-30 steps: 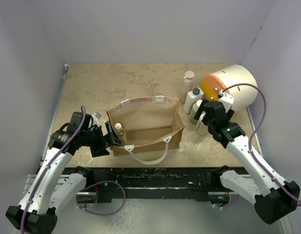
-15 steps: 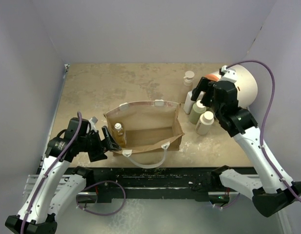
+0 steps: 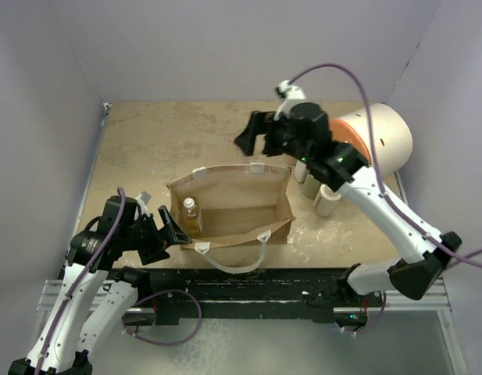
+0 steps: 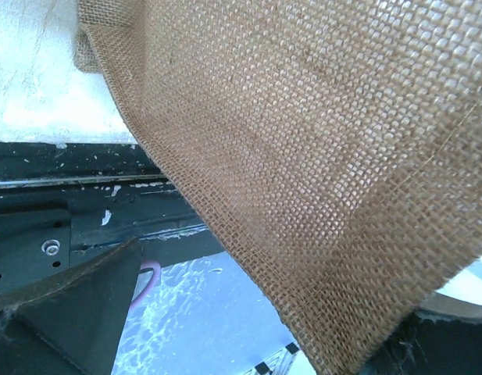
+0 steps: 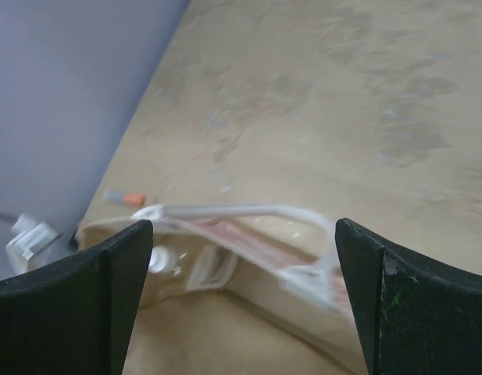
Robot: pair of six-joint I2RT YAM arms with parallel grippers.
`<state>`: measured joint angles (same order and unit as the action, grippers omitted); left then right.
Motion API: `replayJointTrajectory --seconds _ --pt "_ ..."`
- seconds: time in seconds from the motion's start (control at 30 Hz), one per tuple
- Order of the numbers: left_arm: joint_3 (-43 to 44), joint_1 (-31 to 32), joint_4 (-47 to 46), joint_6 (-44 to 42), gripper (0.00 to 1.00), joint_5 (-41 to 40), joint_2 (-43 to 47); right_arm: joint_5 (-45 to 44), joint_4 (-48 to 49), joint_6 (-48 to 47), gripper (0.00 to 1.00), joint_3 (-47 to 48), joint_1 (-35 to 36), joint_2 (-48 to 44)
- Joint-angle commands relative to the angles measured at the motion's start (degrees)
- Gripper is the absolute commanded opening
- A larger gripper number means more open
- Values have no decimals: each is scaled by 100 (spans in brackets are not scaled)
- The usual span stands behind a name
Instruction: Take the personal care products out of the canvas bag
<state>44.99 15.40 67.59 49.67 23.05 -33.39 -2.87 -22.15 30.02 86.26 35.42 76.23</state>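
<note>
One small amber bottle [image 3: 191,212] sits in the canvas bag [image 3: 237,181], and neither gripper holds a bottle.

From where I stand, the bag sits open-mouthed near the front middle of the table [image 3: 170,141], with the white-capped amber bottle upright inside against its left end. The left gripper [image 3: 169,233] is low at the bag's near-left corner, its fingers spread wide with the coarse weave hanging across the gap; I cannot tell whether either finger touches the cloth. The right gripper [image 3: 250,141] hangs just beyond the bag's far rim, fingers wide apart with nothing between them. Right of the bag, outside it, stand the cream wide-capped bottle [image 3: 327,201] and the olive-green bottle [image 3: 310,187], partly under the right arm, with the large white-and-orange cylinder [image 3: 381,137] behind them.
</note>
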Motion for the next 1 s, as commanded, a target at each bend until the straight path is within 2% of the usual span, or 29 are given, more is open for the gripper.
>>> replayJointTrajectory --seconds 0.0,0.27,0.4,0.97 --pt "-18 -11 147 187 95 -38 2 85 303 -40 100 589 1087 397" --pt "-17 -12 137 95 95 -46 -87 -270 94 -45 100 586 2272 935" --pt "-15 -11 186 76 95 -68 -61 -363 -49 13 100 466 2569 1144" --pt "-61 -12 268 97 95 -30 97 -656 -639 1199 100 659 2699 2447"
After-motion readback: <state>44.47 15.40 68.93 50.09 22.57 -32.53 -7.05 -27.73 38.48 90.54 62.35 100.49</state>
